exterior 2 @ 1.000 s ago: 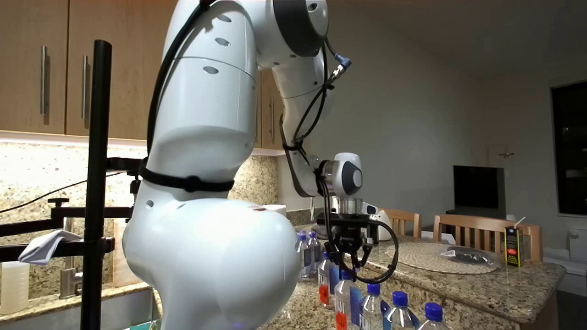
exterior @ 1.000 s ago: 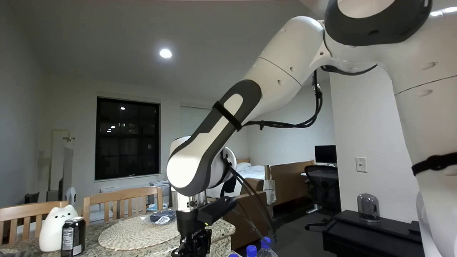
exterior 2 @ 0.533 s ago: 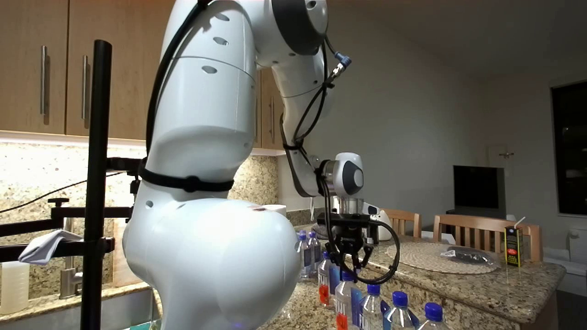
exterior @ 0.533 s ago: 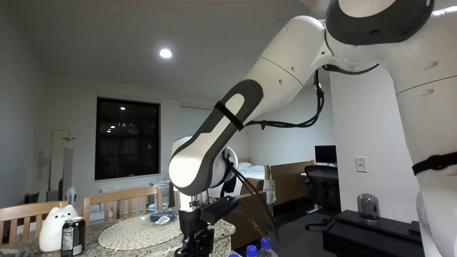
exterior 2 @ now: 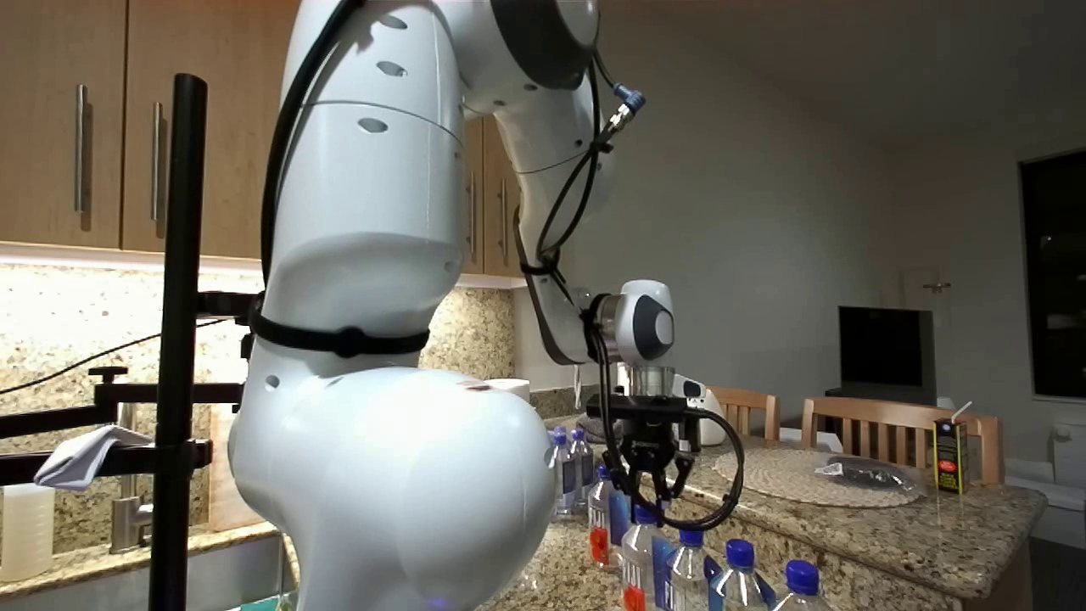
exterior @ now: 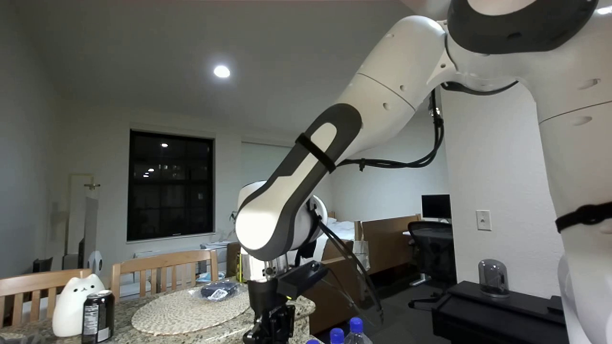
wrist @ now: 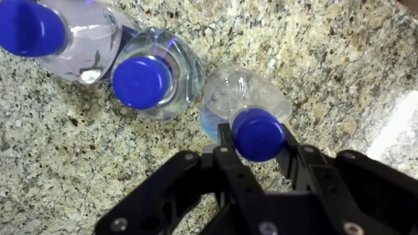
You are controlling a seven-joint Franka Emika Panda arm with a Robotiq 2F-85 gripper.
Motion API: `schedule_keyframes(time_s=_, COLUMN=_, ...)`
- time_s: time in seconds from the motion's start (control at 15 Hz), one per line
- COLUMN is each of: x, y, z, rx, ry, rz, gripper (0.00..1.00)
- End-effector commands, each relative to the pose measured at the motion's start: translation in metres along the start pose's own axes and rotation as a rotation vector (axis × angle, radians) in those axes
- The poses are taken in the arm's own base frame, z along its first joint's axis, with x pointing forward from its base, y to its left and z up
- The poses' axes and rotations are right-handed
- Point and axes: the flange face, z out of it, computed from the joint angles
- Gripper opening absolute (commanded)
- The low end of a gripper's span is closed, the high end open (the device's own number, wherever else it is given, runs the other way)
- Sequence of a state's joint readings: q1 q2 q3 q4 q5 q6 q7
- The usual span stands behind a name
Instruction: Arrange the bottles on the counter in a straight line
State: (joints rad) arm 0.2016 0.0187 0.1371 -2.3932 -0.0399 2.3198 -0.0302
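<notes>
Wrist view: the end effector (wrist: 255,133) pinched one bottle (wrist: 241,89) by its blue cap (wrist: 259,140), another bottle (wrist: 179,83) just beside it on the counter (wrist: 72,182). In an exterior view, more bottles (exterior 2: 741,581) flanked it; in an exterior view, a can (exterior: 98,316) stood near a round mat (exterior: 186,313).

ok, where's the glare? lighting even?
Wrist view: white glare on the counter at the picture's right edge, small highlights on the bottles; in an exterior view, halo around the ceiling light; uneven in an exterior view: bright backsplash, dimmer wall.
</notes>
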Motion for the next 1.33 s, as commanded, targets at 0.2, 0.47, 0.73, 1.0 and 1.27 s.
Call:
schedule_keyframes(time_s=0.2, x=-0.019, y=0.010, z=-0.002, rx=-0.008, ry=0.026, rz=-0.012, gripper=0.60)
schedule_keyframes(time_s=0.47, x=-0.018, y=0.008, z=-0.001, rx=-0.002, ry=0.027, rz=-0.019, gripper=0.79)
schedule_keyframes(time_s=0.73, x=-0.018, y=0.008, z=-0.002, rx=-0.002, ry=0.028, rz=-0.019, gripper=1.00)
schedule_keyframes(time_s=1.0, x=-0.013, y=0.010, z=-0.015, rx=-0.017, ry=0.061, rz=-0.018, gripper=1.00)
schedule_keyframes(time_s=1.27, x=0.008, y=0.012, z=-0.048, rx=-0.030, ry=0.160, rz=-0.001, gripper=1.00)
